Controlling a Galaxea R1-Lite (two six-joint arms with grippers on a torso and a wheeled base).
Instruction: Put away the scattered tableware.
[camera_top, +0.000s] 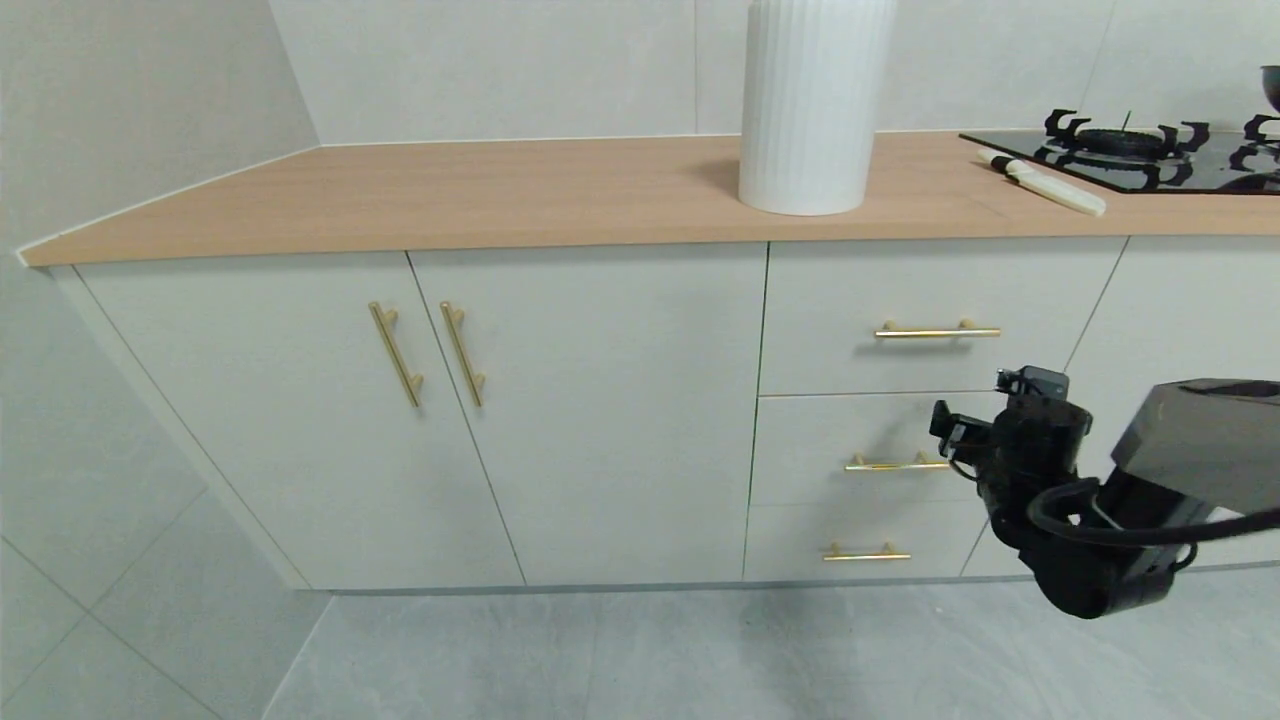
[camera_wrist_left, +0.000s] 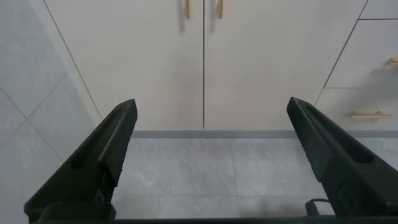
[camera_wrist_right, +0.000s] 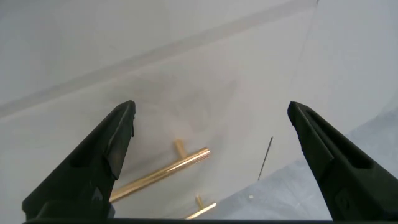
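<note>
counter (camera_top: 500, 195): knife (camera_top: 1042, 183) is laid at stove (camera_top: 1150, 172) edge
right gripper (camera_wrist_right: 211, 121): held apart near drawer handle (camera_wrist_right: 163, 175)
left gripper (camera_wrist_left: 211, 121): held apart over floor (camera_wrist_left: 193, 171)

Bright, even, diffuse light, soft shadow beside the white vase (camera_top: 815, 100) on the tabletop (camera_top: 500, 190), well above the right end effector (camera_top: 985, 408), pale reflections on the black hob (camera_top: 1130, 160), cabinet lines bowed at head-view edges

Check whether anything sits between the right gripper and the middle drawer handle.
Nothing visible does. The right gripper is open and faces the middle drawer handle, with open space between them.
</note>
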